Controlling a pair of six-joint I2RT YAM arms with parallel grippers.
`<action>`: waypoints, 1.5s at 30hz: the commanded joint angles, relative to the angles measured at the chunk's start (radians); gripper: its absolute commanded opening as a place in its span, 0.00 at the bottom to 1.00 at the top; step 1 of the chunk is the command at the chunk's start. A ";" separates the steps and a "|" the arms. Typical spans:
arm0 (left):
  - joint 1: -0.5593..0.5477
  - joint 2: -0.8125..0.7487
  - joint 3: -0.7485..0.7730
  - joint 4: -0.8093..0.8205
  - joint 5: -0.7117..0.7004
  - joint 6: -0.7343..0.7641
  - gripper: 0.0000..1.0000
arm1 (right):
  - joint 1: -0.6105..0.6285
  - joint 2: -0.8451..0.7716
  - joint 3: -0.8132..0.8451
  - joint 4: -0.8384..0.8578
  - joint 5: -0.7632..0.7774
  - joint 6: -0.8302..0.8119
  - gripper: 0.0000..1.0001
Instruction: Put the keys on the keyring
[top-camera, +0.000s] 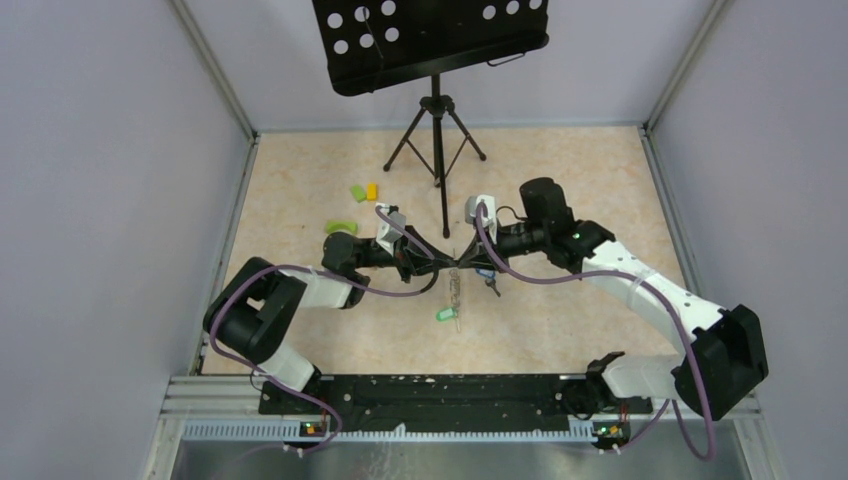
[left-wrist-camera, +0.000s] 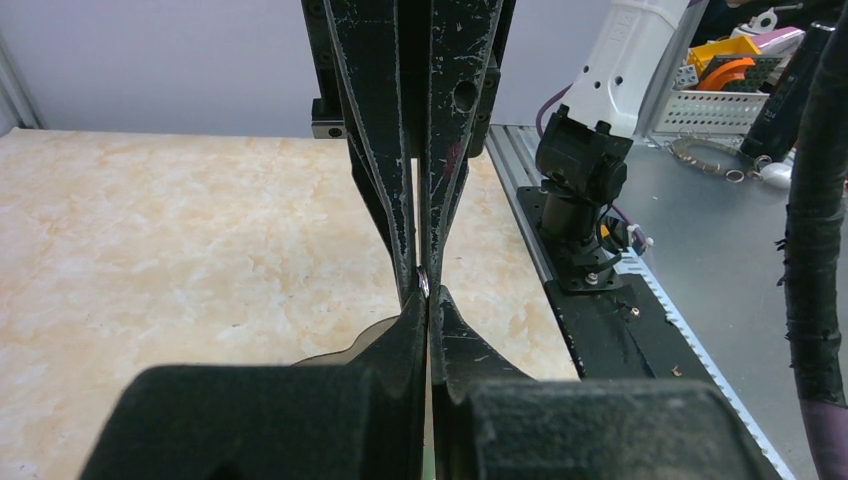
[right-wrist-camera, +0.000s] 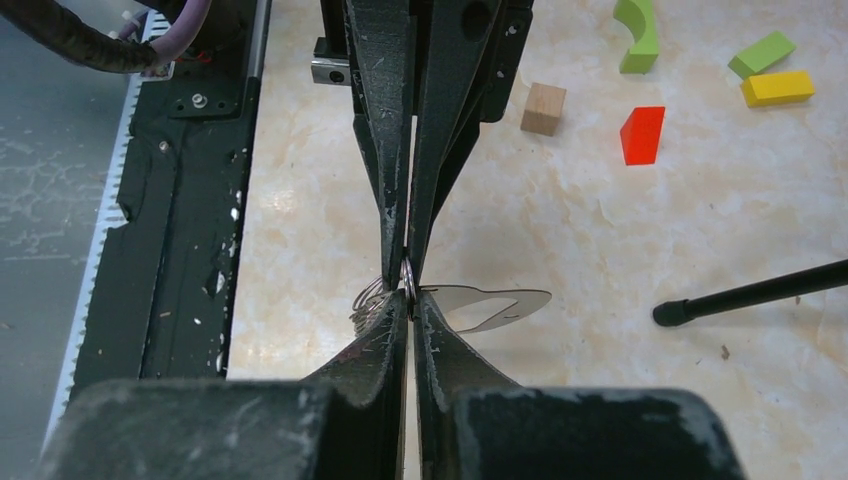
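Note:
My two grippers meet tip to tip over the middle of the table. The left gripper (top-camera: 447, 265) (left-wrist-camera: 428, 296) and the right gripper (top-camera: 463, 264) (right-wrist-camera: 410, 296) are both shut on the thin metal ring of the keyring (right-wrist-camera: 408, 280) (left-wrist-camera: 423, 283). A short metallic chain (top-camera: 457, 292) (right-wrist-camera: 370, 300) hangs down from the pinch point. The key with the green tag (top-camera: 445, 314) is at the chain's lower end. Just under the right gripper is the key with the blue tag (top-camera: 487, 279). Whether either key is threaded on the ring I cannot tell.
A black music stand on a tripod (top-camera: 436, 140) stands at the back; one leg's foot (right-wrist-camera: 668, 313) reaches near the grippers. Loose blocks lie on the left: green (top-camera: 357, 191), yellow (top-camera: 371, 190), a green arch (top-camera: 340, 227), red (right-wrist-camera: 641, 135) and a wooden cube (right-wrist-camera: 543, 108).

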 joint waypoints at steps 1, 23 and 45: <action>0.000 -0.014 -0.002 0.253 -0.017 -0.003 0.00 | -0.011 -0.004 0.011 0.024 -0.041 -0.010 0.00; 0.019 -0.053 0.042 -0.049 0.020 0.377 0.46 | 0.271 0.175 0.484 -0.587 0.703 -0.202 0.00; 0.012 0.016 0.090 -0.067 0.078 0.371 0.39 | 0.311 0.230 0.559 -0.644 0.717 -0.209 0.00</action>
